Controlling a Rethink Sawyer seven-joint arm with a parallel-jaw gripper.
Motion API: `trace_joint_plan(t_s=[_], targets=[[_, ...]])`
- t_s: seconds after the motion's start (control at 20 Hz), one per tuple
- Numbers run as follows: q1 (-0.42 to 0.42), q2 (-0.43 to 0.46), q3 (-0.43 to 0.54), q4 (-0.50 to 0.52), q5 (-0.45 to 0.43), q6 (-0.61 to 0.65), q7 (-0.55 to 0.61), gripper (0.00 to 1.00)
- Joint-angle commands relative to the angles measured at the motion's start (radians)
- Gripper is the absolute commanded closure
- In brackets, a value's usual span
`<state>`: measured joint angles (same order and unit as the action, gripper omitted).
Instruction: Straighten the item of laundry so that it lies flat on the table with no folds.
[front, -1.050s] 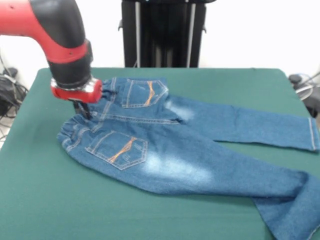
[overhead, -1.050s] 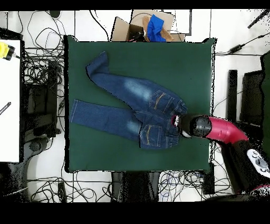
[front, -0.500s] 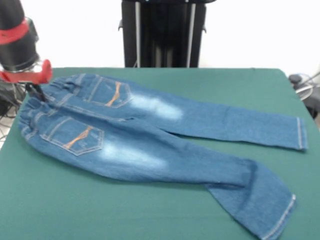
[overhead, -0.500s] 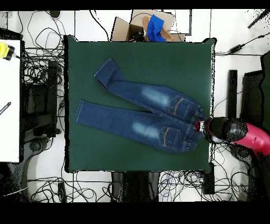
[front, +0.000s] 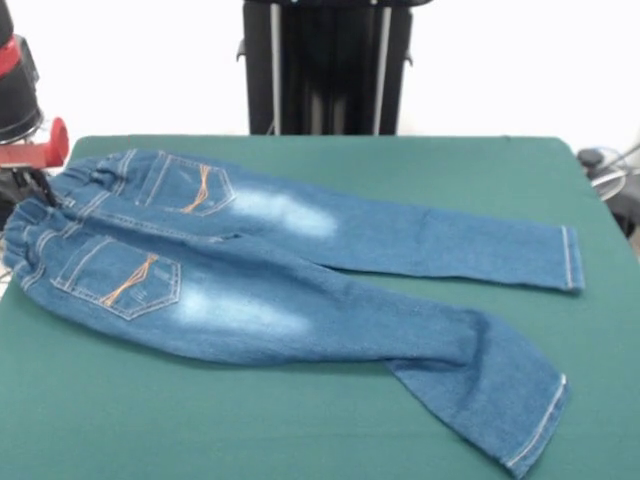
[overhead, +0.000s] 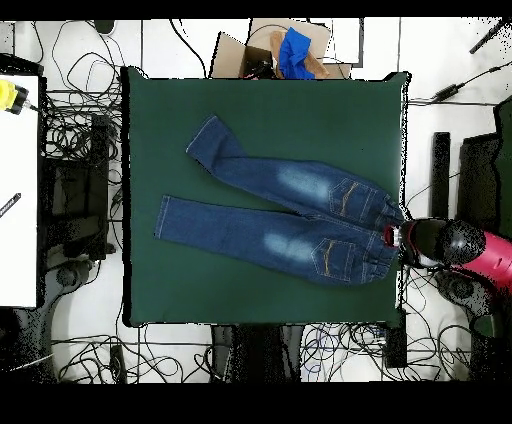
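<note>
Arm (overhead: 470, 250) way out past the counter's (front: 330, 160) edge, reaching in low with the red-ringed wrist right at the waistband. Claw (front: 40, 190) down on the elastic band between the two pocket sides, looks pinched onto the jeans (front: 270, 275) but can't really tell, fingers too dark and half hidden. Jeans lying back-side up across the green counter, waistband hanging right at the edge by the arm, legs running lengthwise away from it toward the opposite side. In the overhead view (overhead: 280, 225), long axis roughly along the counter's width, slightly slanted. Far leg straight, near leg kinked at the knee with the cuff flaring outward.
</note>
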<state>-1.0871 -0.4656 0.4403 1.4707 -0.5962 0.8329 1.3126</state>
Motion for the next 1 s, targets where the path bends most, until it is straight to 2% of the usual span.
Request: trace_joint_plan(t_s=[0.05,0.5,0.55,1.0], targets=[[0.026,0.016,0.045,-0.076,-0.012,0.028,-0.123,1.00],[0.025,0.006,0.041,-0.016,-0.012,-0.039,-0.071,1.00],[0.027,0.004,0.039,-0.013,-0.013,-0.039,-0.067,0.00],[0.077,-0.021,0.019,0.025,-0.002,-0.050,0.022,0.00]])
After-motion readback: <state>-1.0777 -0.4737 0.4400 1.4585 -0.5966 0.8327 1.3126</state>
